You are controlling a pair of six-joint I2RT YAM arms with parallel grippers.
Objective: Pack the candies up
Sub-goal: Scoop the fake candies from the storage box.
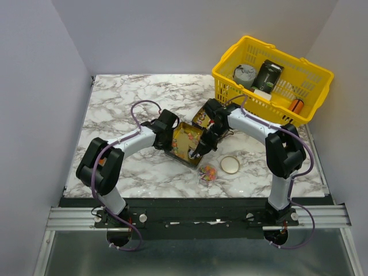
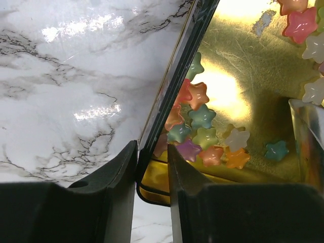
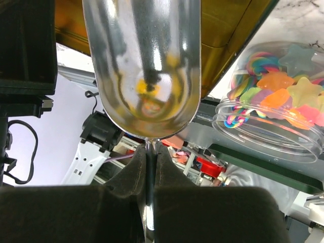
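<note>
An open gold tin (image 1: 177, 129) sits mid-table with star-shaped candies (image 2: 202, 119) in many colours on its floor. My left gripper (image 2: 153, 147) stands narrowly open astride the tin's left wall (image 2: 177, 76), the outer finger against it and the inner finger just inside. In the top view the left gripper (image 1: 168, 137) is at the tin's left side. My right gripper (image 3: 150, 144) is shut on the thin handle of a shiny metal scoop (image 3: 142, 66), held over the tin's near right corner (image 1: 202, 148). A clear jar (image 3: 273, 101) beside it holds more candies and a swirl lollipop.
The jar (image 1: 207, 172) stands near the front edge, with its round lid (image 1: 230, 165) lying to its right. A second open gold tin with candies in it is behind the tin. A yellow basket (image 1: 222, 73) with packaged goods and an orange cylinder (image 1: 296, 106) fills the back right corner.
</note>
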